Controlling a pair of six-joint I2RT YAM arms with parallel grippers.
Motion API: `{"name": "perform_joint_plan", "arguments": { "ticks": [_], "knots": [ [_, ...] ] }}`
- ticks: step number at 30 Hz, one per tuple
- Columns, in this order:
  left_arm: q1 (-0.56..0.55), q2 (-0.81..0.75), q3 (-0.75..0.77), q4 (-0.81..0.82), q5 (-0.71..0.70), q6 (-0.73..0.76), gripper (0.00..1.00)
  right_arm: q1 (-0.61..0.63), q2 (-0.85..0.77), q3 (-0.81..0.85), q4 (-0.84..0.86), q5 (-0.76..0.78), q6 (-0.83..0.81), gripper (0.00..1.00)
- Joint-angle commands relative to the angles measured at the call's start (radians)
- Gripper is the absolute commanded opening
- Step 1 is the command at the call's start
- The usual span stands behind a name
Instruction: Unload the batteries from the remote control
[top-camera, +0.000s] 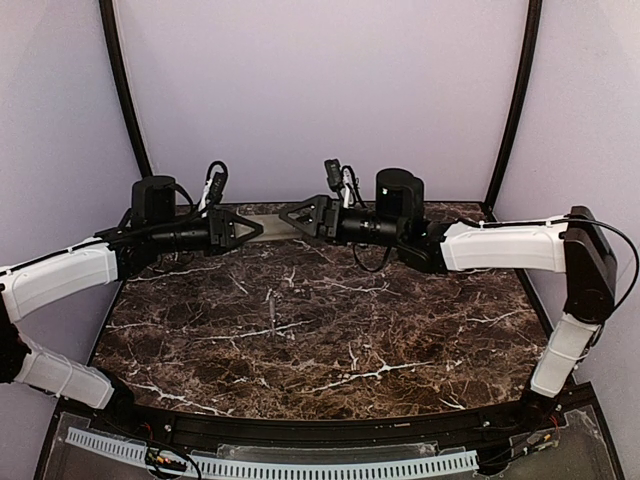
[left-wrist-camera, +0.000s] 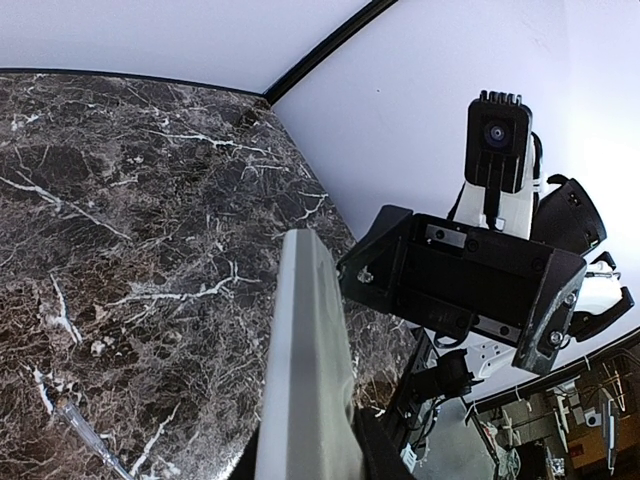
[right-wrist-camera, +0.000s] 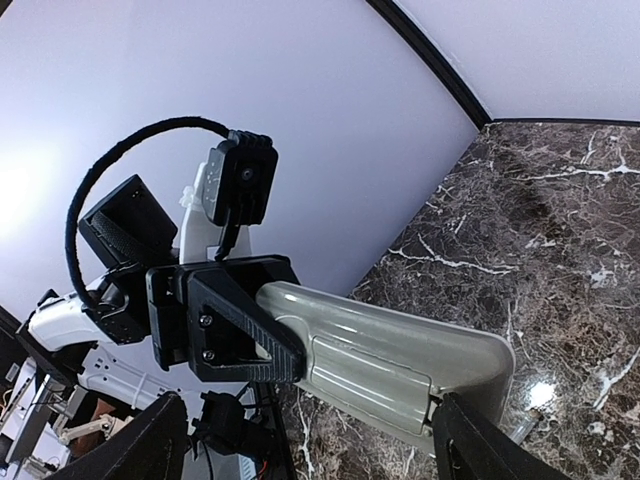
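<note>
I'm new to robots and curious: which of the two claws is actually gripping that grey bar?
The left gripper, clamped on one end of the remote control. The right gripper only has its jaws spread wide at the other end.

Loses one end of the remote control (right-wrist-camera: 400, 360) inside the left gripper (right-wrist-camera: 280, 335); cannot identify the thin sliver (top-camera: 271, 312) near the middle of the table (top-camera: 450, 330), too small.
</note>
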Motion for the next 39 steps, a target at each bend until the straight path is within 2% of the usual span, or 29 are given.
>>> {"name": "perform_joint_plan", "arguments": {
  "ticks": [1, 6, 11, 39],
  "knots": [
    [-0.039, -0.063, 0.012, 0.168, 0.205, 0.024, 0.00, 0.018, 0.062, -0.030, 0.001, -0.110, 0.038, 0.84],
    [-0.040, -0.064, 0.011, 0.172, 0.218, 0.036, 0.00, 0.009, 0.060, -0.046, 0.054, -0.158, 0.077, 0.84],
    [-0.040, -0.073, 0.006, 0.181, 0.229, 0.050, 0.00, 0.007, 0.042, -0.042, -0.014, -0.122, 0.044, 0.84],
    [-0.040, -0.085, -0.016, 0.254, 0.291, 0.067, 0.00, -0.007, 0.050, -0.059, 0.072, -0.309, 0.068, 0.85]
  ]
}}
